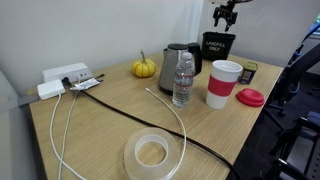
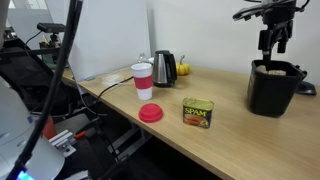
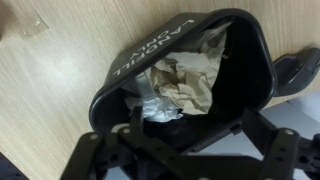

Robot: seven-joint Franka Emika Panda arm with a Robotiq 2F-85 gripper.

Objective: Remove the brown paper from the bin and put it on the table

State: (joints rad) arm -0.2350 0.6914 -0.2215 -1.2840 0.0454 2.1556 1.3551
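The black bin (image 1: 218, 46) with white lettering stands at the far end of the wood-grain table (image 1: 100, 130); it also shows in an exterior view (image 2: 275, 92). Crumpled brown paper (image 3: 185, 80) lies inside it beside a whitish wad (image 3: 150, 105), and its top peeks over the rim (image 2: 271, 69). My gripper (image 2: 272, 42) hangs directly above the bin's opening, a little clear of the rim, also seen in an exterior view (image 1: 226, 16). In the wrist view its fingers (image 3: 190, 135) are spread apart and hold nothing.
Near the bin stand a steel kettle (image 1: 178, 58), a water bottle (image 1: 183, 80), a red-and-white cup (image 1: 224, 83), a red lid (image 1: 250, 97) and a Spam can (image 2: 198, 113). A small pumpkin (image 1: 145, 68), a power strip (image 1: 65, 80), cables and a tape roll (image 1: 151, 153) lie nearer.
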